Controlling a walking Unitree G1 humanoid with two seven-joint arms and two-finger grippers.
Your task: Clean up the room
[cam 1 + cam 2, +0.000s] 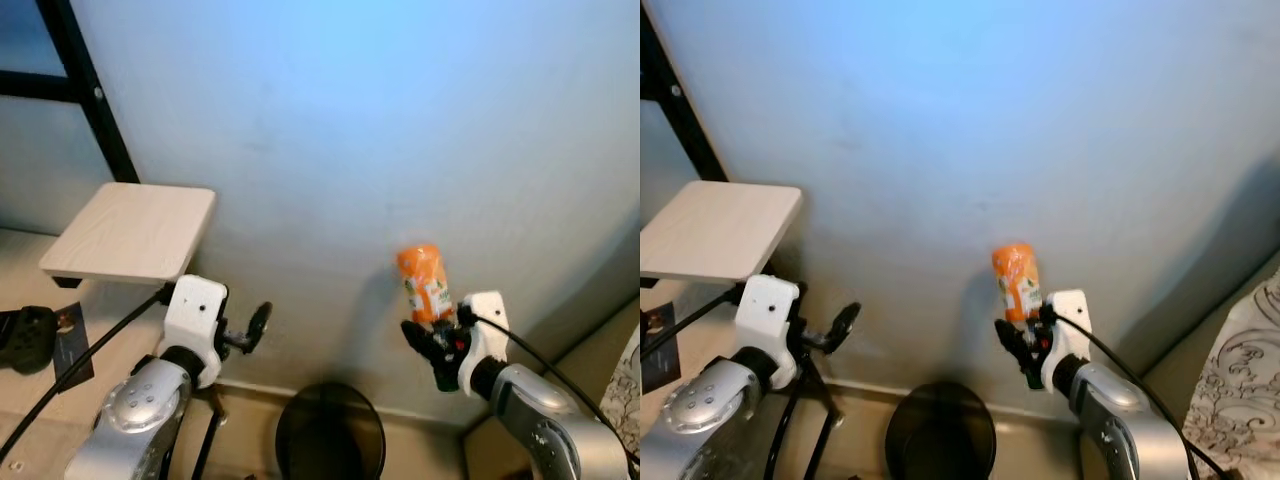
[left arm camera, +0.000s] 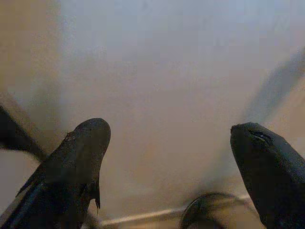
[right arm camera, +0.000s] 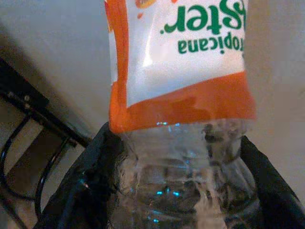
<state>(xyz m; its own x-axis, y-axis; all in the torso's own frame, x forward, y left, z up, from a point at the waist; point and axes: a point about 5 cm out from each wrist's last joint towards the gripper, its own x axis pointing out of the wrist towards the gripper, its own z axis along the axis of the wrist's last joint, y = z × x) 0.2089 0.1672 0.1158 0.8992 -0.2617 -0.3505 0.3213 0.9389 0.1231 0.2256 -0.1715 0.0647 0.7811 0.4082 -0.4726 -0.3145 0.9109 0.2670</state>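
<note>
The right end effector is pinching a crumpled clear plastic bottle with an orange label, holding it above and just right of the round black waste bin. Left of that bin, the left end effector is hanging with its fingers spread apart, beside a pale wooden worktop.

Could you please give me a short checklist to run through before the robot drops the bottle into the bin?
1. Grip: right gripper shut on the orange-labelled bottle, fingers around its clear end: ok.
2. Bin present below, on the floor by the wall: ok.
3. Bottle over the bin opening: it sits right of the bin: not ok.
4. Left gripper open, holding nothing, away from the bottle: ok.
5. Bin has room inside: dark interior: cannot tell.
</note>
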